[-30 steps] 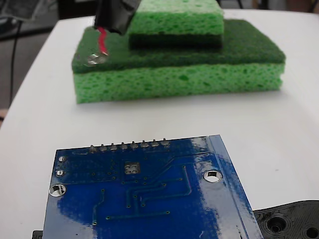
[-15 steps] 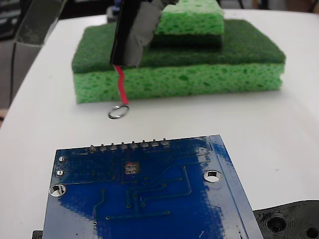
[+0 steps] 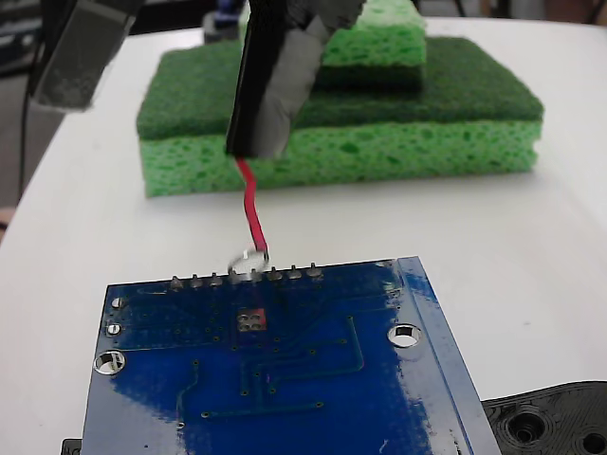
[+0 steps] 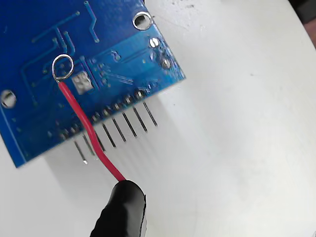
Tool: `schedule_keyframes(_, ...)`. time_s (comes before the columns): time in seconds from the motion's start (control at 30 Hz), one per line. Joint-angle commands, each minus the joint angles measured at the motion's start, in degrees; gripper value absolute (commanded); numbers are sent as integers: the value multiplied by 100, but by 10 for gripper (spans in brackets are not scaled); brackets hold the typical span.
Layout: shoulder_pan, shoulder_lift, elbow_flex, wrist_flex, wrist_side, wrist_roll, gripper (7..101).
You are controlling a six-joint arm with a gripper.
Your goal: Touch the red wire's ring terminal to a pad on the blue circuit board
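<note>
Ring terminal: the silver ring terminal (image 3: pixel 246 260) hangs at the far edge of the blue circuit board (image 3: pixel 313 379) in the fixed view, over the middle of the pad row; in the wrist view the ring terminal (image 4: pixel 62 66) appears over the board's interior beside the small white square (image 4: pixel 82 83), past the row; contact cannot be told from either view
Red wire: the red wire (image 3: pixel 251 213) runs down from the black taped holder (image 3: pixel 270 85) with a slight bend; in the wrist view the red wire (image 4: pixel 86 128) crosses the row of pads (image 4: pixel 106 112)
Gripper: the gripper (image 3: pixel 270 95) shows only as a taped black mass; whether its fingers are clenched or released cannot be told, though the wire hangs from it
Risk of overshoot: the ring may land on bare blue board or traces rather than a pad; cause, the two views disagree on depth
Risk of bridging: the ring looks wider than one pad, so it could span two neighbours
Risk of flex: pressing down could bow the thin wire and slide the ring sideways
Background: stacked green sponges (image 3: pixel 379 152) well behind the board; a black plastic piece (image 3: pixel 550 422) touching its near right corner
</note>
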Motion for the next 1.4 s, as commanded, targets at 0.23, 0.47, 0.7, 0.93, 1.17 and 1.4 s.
schedule_keyframes(0.23,0,-97,-185,97,-9,26,1003)
schedule_keyframes(0.47,-18,-264,-404,272,-9,44,1003)
schedule_keyframes(0.7,-44,-281,-404,308,26,79,1003)
schedule_keyframes(0.93,-53,-281,-369,334,53,97,1003)
schedule_keyframes(1.17,-44,-290,-369,316,79,88,1003)
schedule_keyframes(1.4,-44,-334,-387,308,97,88,1003)
